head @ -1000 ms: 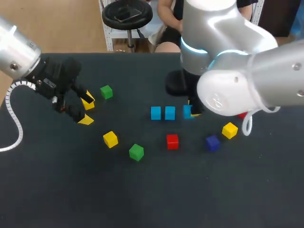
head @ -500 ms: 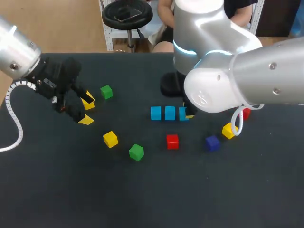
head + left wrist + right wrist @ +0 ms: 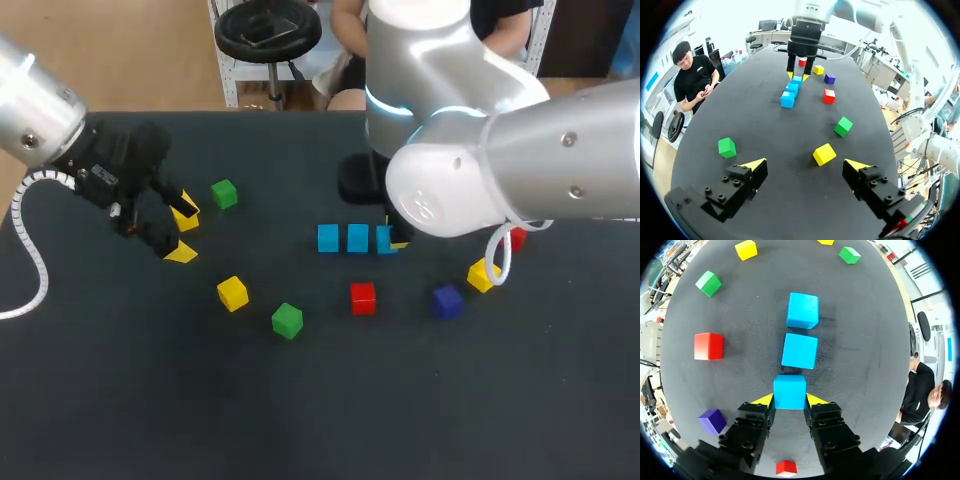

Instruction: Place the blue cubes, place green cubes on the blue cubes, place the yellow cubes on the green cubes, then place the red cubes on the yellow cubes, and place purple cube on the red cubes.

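Two blue cubes [image 3: 328, 238] [image 3: 358, 238] sit side by side mid-table. A third blue cube [image 3: 789, 391] lines up to their right, and my right gripper [image 3: 789, 400] is shut on it, one fingertip on each side. In the head view this third cube [image 3: 384, 240] peeks out from under the right arm. My left gripper [image 3: 183, 232] hangs open at the table's left with nothing held; in its wrist view a yellow cube [image 3: 824, 154] lies just ahead of the open left gripper [image 3: 805, 165]. Green cubes [image 3: 224, 193] [image 3: 287, 320], a red cube [image 3: 363, 297] and a purple cube [image 3: 447, 300] lie loose.
Another yellow cube [image 3: 483, 275] and a second red cube [image 3: 516, 238] lie at the right, partly behind the right arm. A yellow cube [image 3: 232, 293] sits left of the lower green one. The black table [image 3: 320, 410] stretches bare toward the front.
My right arm has shifted left with the third blue cube, closing the gap to the two-cube row. The left arm has stayed put.
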### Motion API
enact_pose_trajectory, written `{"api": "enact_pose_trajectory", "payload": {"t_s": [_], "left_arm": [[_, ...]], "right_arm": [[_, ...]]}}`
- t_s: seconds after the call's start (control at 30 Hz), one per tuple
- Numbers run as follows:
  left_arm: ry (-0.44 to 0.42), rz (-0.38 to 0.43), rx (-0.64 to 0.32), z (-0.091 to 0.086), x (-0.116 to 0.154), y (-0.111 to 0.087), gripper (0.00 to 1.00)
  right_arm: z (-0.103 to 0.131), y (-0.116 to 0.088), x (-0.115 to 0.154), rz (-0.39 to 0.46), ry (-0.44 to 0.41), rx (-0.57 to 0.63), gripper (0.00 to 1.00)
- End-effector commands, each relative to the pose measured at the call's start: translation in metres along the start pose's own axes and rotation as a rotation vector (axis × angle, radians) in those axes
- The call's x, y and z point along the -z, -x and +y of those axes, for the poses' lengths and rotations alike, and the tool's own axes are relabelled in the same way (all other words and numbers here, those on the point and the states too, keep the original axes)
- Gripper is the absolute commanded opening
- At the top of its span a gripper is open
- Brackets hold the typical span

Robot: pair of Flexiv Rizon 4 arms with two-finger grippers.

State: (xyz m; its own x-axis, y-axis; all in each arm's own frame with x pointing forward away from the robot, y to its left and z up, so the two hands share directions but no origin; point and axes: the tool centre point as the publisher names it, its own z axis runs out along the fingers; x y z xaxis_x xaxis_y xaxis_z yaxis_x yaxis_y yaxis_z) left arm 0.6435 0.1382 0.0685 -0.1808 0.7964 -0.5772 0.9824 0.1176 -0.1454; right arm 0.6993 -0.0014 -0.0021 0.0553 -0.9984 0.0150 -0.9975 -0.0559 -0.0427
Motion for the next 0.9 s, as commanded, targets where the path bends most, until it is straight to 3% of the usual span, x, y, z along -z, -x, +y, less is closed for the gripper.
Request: {"api": "enact_pose_trajectory", "payload": {"t_s": [0.03, 0.9], "left_arm": [[0.001, -0.002, -0.003, 0.0000, -0.0001, -0.0010, 1.00], [0.001, -0.002, -0.003, 0.0000, -0.0001, -0.0010, 1.00]], "right_arm": [[-0.0022, -0.0008, 0.0001, 0.003, 0.004, 0.000, 0.00], [-0.0033, -0.0038, -0.0021, -0.002, 0.013, -0.012, 0.00]]}}
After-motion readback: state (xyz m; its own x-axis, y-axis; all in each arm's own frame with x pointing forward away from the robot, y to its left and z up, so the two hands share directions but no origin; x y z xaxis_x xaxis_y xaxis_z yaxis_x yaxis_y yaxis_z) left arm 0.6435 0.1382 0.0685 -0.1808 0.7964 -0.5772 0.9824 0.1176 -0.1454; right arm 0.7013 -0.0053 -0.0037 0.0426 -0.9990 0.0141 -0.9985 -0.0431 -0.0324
